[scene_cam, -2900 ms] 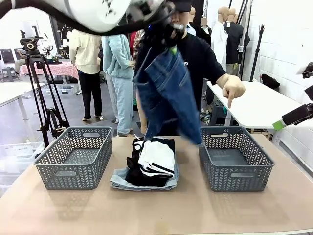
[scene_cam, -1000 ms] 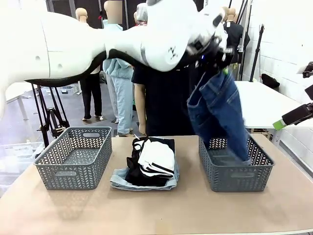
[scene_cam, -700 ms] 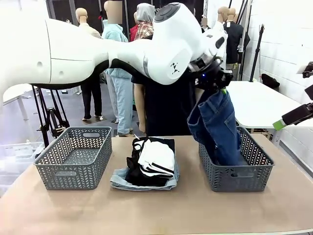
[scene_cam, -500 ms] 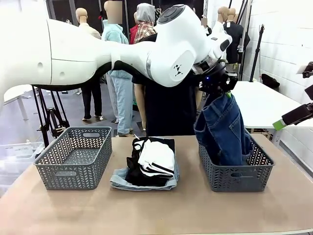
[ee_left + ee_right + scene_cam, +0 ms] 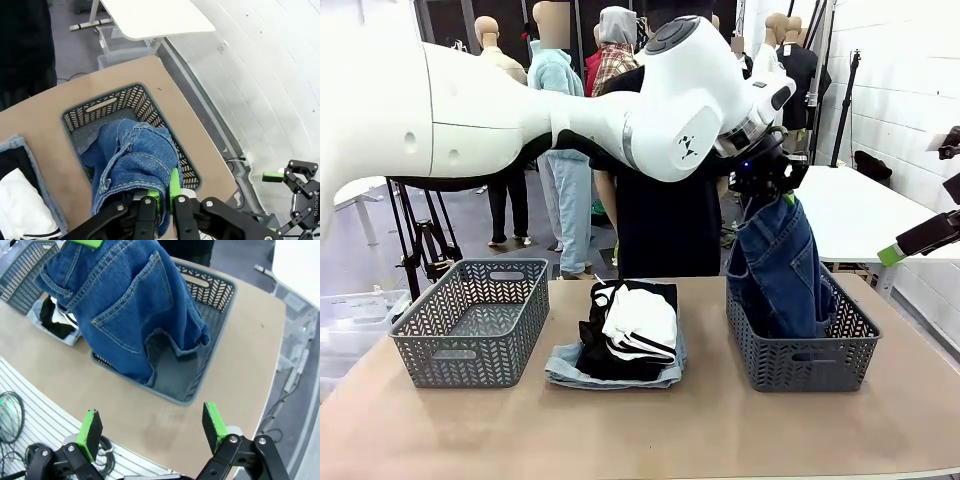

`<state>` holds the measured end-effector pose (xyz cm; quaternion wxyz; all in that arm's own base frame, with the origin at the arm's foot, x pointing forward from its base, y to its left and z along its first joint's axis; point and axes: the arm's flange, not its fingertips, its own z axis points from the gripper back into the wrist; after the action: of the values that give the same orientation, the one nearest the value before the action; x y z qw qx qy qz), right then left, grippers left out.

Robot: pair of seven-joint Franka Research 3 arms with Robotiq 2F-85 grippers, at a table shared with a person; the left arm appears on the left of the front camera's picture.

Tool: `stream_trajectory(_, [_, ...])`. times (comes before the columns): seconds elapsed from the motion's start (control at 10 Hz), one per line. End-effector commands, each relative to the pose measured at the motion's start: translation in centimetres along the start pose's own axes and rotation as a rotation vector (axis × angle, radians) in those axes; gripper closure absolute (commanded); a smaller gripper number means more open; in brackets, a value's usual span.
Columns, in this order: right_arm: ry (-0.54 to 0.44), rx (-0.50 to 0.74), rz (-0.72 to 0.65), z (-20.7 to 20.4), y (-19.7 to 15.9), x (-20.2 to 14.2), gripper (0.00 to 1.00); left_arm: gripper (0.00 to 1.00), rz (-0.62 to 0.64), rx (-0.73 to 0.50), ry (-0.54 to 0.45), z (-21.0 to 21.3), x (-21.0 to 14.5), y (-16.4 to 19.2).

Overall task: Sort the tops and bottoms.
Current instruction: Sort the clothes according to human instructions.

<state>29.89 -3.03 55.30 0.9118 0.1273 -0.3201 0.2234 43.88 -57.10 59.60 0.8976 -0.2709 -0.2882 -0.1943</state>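
Note:
My left gripper is shut on the waistband of the dark blue denim bottoms. They hang down, with their lower part inside the right basket. The left wrist view looks down on the same denim, pinched between the green pads above the basket. A pile lies mid-table: the white striped top on the black top, and the pale denim shorts underneath. My right gripper hangs open off to the side, facing the denim and basket.
An empty grey basket stands at the table's left. A person in a black shirt stands behind the table, mostly hidden by my left arm. A white table is beyond the right basket. Bare tabletop runs along the front.
My left arm carried the dark denim from above the pile to the right and lowered it into the right basket. The person's pointing hand has dropped from sight.

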Motion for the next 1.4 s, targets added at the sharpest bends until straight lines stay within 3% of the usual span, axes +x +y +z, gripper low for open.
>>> stream_trajectory(0.0, [0.009,0.001,0.002,-0.1,-0.1,-0.1,0.0,1.0,0.001,-0.146,0.001,-2.3,1.5,-0.1])
stream_trajectory(0.2, [0.009,0.001,0.002,-0.1,-0.1,-0.1,0.0,1.0,0.034,-0.19,0.06,-6.8,2.6,0.5])
stream_trajectory(0.4, [0.009,0.001,0.002,-0.1,-0.1,-0.1,0.0,1.0,0.08,-0.109,0.1,-9.7,2.5,2.0])
stream_trajectory(0.7, [0.009,0.001,0.002,-0.1,-0.1,-0.1,0.0,1.0,0.1,-0.093,0.206,-14.4,-0.3,2.6])
stream_trajectory(1.0, [0.009,0.001,0.002,-0.1,-0.1,-0.1,0.0,1.0,0.02,0.03,0.279,-17.8,-1.8,3.0])
stream_trajectory(1.3, [0.009,0.001,0.002,-0.1,-0.1,-0.1,0.0,1.0,0.061,0.08,0.296,-17.9,-1.8,3.1])
